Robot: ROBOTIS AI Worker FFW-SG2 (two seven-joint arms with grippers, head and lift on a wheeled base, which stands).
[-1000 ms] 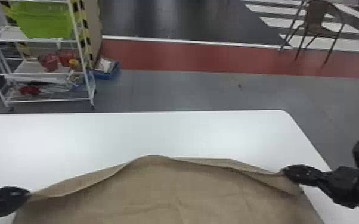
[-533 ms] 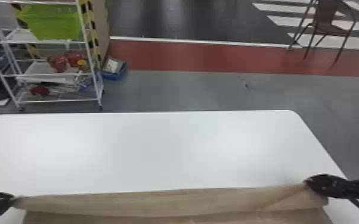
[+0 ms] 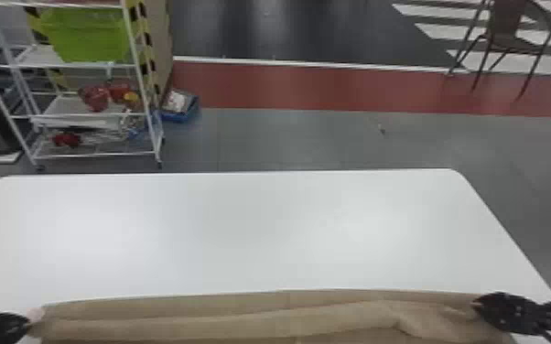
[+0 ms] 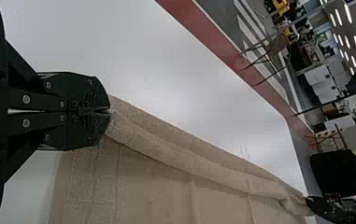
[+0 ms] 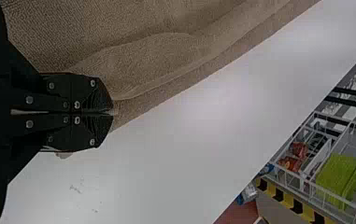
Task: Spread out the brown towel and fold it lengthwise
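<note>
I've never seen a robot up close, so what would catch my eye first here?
Probably the brown towel, stretched along the near side of the white table, its far edge pinched by the left gripper and the right gripper. Beyond the table, at left, a bright green bin stands out on a white rack.

Wht rack (image 3: 73, 67) at 10 o'clock w/ green bin (image 3: 89, 41) & red items (image 3: 96, 98); blue crate (image 3: 180, 114) at rack's 3 o'clock. Red floor strip (image 3: 316, 87) at 12, brown chair (image 3: 508, 20) at 2.

Head view: brown towel (image 3: 242, 322) cut off by bottom edge, 1 chair (image 3: 508, 43) by top.
</note>
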